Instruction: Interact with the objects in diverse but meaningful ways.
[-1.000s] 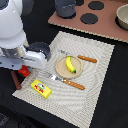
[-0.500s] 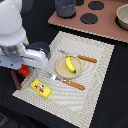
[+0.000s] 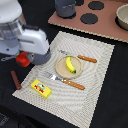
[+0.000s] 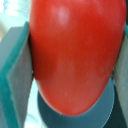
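**Tomato held off the mat's edge**

Over the dark table at the exterior view's left, the gripper [image 3: 22, 59] hangs clamped on the red tomato [image 4: 75, 52], both pads pressed against its sides. Any set-down spot lies toward the exterior view's right: the striped mat [image 3: 95, 70], the plate [image 3: 60, 70] carrying the yellow banana [image 3: 70, 64], then the yellow block [image 3: 41, 88] nearby.

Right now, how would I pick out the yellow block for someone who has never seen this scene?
Find the striped cloth mat under the plate. At its corner nearest the brown sausage lies the yellow block. Unlike the curved banana, it is flat and rectangular with red markings.
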Available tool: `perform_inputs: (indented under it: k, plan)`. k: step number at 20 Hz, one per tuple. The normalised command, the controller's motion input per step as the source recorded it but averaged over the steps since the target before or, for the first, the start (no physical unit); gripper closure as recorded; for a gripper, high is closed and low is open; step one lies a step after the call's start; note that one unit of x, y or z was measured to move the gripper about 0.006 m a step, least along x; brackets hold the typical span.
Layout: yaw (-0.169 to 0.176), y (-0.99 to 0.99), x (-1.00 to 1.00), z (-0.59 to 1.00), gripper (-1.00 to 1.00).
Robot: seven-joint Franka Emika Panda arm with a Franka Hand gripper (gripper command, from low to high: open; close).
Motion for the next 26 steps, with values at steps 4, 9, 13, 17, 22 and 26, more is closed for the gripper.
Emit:
perform_inputs:
  k: [4, 9, 13, 17, 22, 26]
  plan:
    - [0.001, 0.96, 0.54, 0.38, 1.00]
    - [0.023, 0.96, 0.40, 0.21, 1.00]
    - [0.049, 0.92, 0.36, 0.06, 1.00]
    - [0.126, 0.63, 0.09, -0.07, 1.00]
    - [0.188, 0.28, -0.12, -0.18, 1.00]
    - [0.194, 0.13, -0.18, -0.19, 1.00]
